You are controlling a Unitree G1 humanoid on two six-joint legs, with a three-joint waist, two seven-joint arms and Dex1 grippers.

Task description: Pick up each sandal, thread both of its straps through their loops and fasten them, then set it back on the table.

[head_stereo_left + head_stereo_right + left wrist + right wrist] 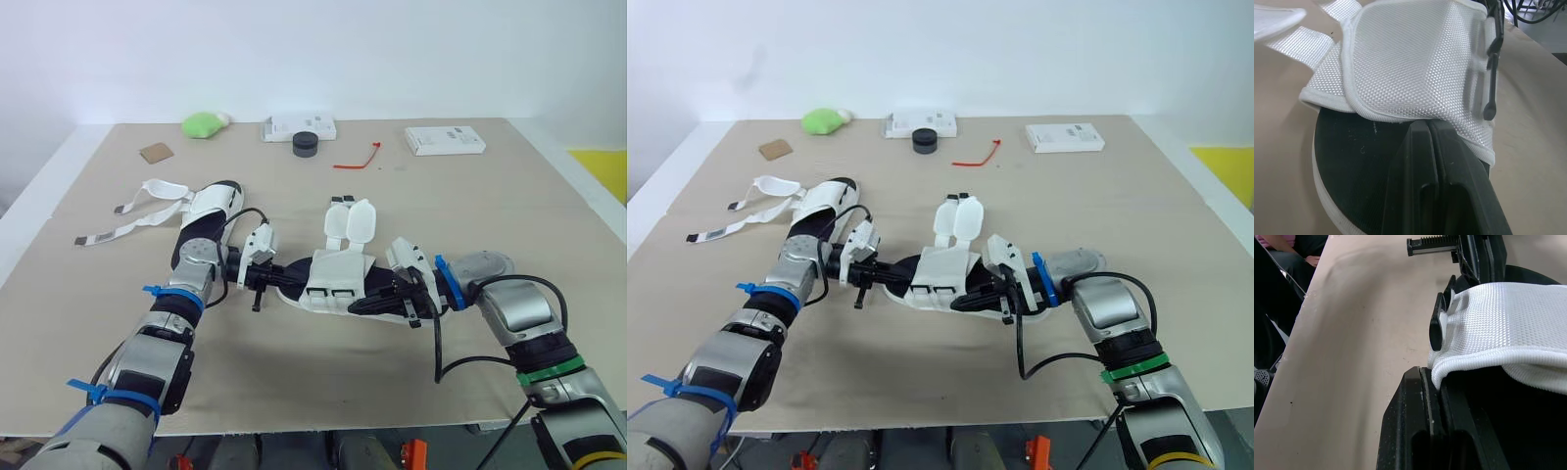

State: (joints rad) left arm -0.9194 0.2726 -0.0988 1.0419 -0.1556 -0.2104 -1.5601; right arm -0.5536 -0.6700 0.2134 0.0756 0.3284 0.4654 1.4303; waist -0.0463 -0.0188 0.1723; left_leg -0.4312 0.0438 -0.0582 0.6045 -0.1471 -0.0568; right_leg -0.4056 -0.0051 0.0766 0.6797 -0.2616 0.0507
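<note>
Black-soled sandal with white woven straps [328,284] sits mid beige table [490,215], flaps unfastened, between both grippers. Left gripper [1426,126] is closed, tips over the insole. Right gripper [1422,374] is closed too, perhaps nipping the sole's rim. Second matching sandal [211,206] lies farther back on the left.

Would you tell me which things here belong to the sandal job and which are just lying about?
Job: middle sandal, left sandal.
Lying about: green wad, brown card, middle box, black puck, red tie, right box.
</note>
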